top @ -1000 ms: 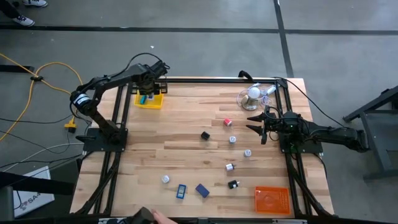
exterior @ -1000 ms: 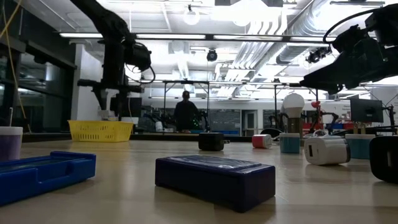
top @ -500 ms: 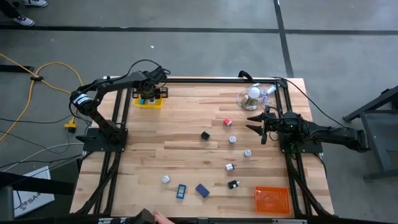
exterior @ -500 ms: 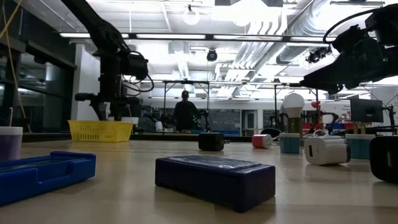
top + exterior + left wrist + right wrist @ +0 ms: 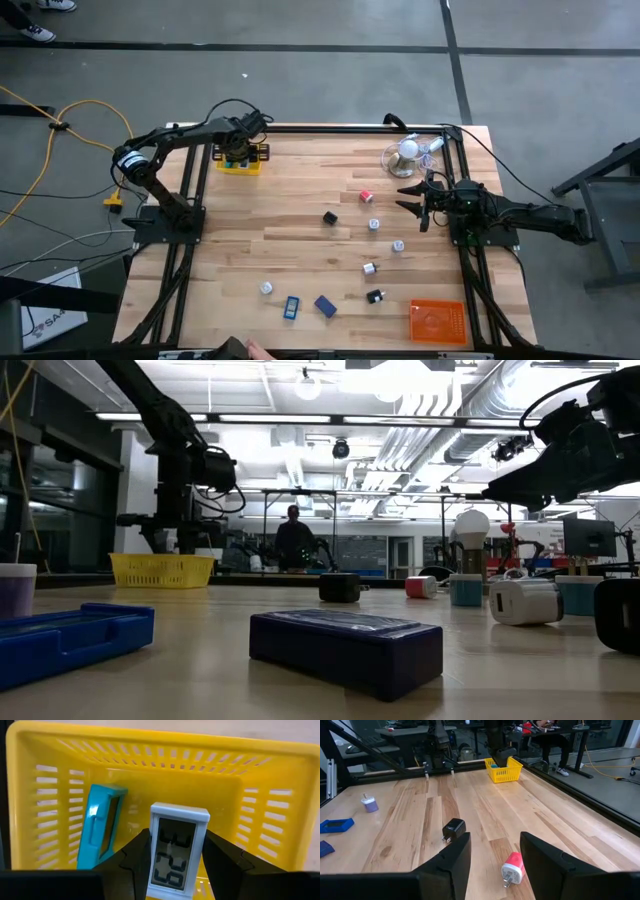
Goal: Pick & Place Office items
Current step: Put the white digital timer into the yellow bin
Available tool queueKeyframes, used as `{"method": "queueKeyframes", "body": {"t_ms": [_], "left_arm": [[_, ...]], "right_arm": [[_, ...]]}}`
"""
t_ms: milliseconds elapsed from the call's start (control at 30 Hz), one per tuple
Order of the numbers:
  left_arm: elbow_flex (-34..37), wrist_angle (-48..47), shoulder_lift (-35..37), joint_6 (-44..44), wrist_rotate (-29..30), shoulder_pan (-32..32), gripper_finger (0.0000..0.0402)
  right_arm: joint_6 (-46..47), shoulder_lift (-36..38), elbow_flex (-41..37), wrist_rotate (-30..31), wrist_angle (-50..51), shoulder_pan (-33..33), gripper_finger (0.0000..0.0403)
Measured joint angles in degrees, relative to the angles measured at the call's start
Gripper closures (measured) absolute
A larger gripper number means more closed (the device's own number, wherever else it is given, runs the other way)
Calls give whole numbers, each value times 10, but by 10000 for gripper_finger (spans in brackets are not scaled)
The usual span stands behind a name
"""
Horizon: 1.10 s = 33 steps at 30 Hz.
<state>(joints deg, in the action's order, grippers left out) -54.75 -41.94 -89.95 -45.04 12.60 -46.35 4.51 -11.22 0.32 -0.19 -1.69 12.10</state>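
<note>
My left gripper [image 5: 177,865] is shut on a small white office item with a digital display [image 5: 179,852], down inside the yellow tray [image 5: 150,755] at the table's far left [image 5: 240,160]. A teal office item [image 5: 102,827] leans on the tray's side wall. More office items lie loose on the table: a red-white piece [image 5: 512,867], a black one [image 5: 453,829] and two blue blocks [image 5: 325,305] [image 5: 291,307]. My right gripper [image 5: 492,855] waits open at the table's right side [image 5: 412,198], with nothing between its fingers. My left gripper pinches the white display item by its two long sides [image 5: 155,845] between its two fingers. The fingers come from above, pointing steeply down. The display faces the wrist camera. The gripper hides the item's lower end, so whether it rests on the tray floor cannot be told.
An orange tray [image 5: 438,321] sits at the near right corner. A white ball-shaped object with a clear tangle [image 5: 408,150] stands at the far right. Several small white and black pieces [image 5: 373,225] dot the table's middle. A person's hand [image 5: 250,350] shows at the near edge.
My left gripper has gone down into the yellow tray with the white display item still held between its fingers.
</note>
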Motion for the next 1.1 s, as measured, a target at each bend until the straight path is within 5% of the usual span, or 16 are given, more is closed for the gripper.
{"method": "queueKeyframes", "body": {"t_ms": [1100], "left_arm": [[14, 7, 0, 4, -3, -9, 242]], "right_arm": [[0, 0, 0, 0, 0, 0, 245]]}}
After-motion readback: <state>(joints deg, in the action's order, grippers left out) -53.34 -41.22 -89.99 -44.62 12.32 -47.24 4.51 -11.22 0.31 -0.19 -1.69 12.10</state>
